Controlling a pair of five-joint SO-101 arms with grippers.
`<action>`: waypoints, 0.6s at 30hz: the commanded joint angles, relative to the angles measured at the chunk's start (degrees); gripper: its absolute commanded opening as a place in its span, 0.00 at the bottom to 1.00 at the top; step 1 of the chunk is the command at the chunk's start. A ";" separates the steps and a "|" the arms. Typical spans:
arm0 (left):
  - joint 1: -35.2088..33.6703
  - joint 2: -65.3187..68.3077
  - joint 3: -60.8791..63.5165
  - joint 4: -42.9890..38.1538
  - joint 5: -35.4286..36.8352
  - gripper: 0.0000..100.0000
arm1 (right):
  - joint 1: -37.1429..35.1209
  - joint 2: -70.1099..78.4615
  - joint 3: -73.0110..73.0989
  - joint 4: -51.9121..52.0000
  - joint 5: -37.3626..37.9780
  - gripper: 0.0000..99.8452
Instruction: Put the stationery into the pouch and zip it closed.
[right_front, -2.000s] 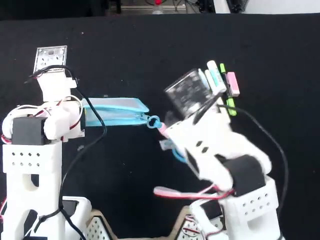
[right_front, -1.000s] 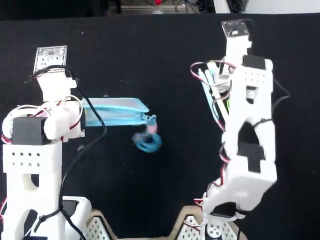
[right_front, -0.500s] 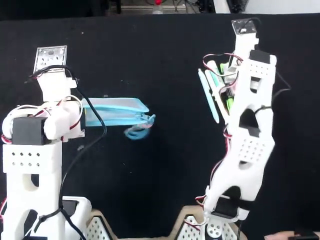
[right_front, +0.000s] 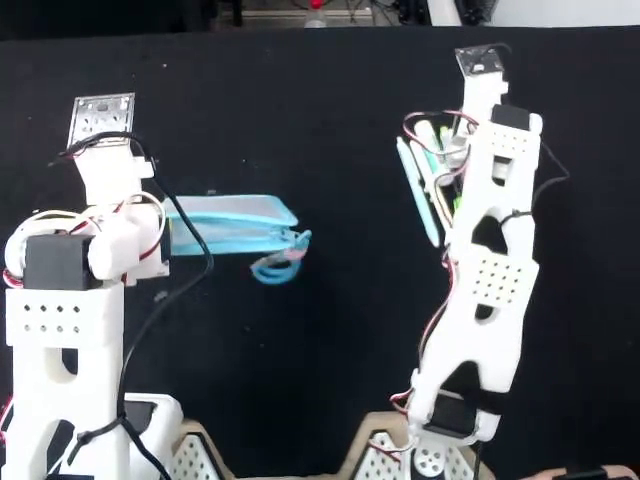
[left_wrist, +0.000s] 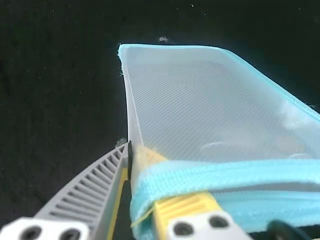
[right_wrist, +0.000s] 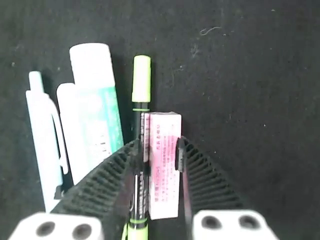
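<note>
The pink eraser (right_wrist: 164, 170) lies at the outer end of a row of stationery on the black table (right_front: 330, 110). Beside it in order come a green pen (right_wrist: 141, 95), a white and green tube (right_wrist: 95, 115), a white pen and a pale blue pen (right_wrist: 44, 130). All five lie parallel, and the green pen touches the eraser's long side.

The right gripper (right_wrist: 157, 145) is directly over the eraser with its jaws spread, one on each long side. The eraser's long axis runs in line with the jaws, so we judge that closing would pinch it across its short width. The jaw on the pen side overlaps the green pen, so we judge that both items could be caught together. We cannot confirm contact between jaws and eraser.

In the high view the blue pouch (right_front: 225, 222) is held up off the table, well apart from the row and on the left arm's side. Its zip loop (right_front: 278, 266) is at the end facing the right arm. The left gripper (left_wrist: 137, 160) is clamped on the pouch's far end. The right arm is clearly the nearer to the stationery. We cannot tell whether the pouch mouth is open.
</note>
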 joint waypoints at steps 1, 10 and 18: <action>-0.13 -0.44 -0.40 -0.62 0.53 0.03 | 0.62 -0.75 -3.03 2.02 4.13 0.11; -0.13 -0.44 -0.66 -0.62 0.53 0.03 | 5.45 -1.01 -3.21 7.65 10.46 0.01; -0.13 -0.44 -0.66 -0.62 0.53 0.03 | 10.90 -0.92 -8.57 17.49 10.46 0.04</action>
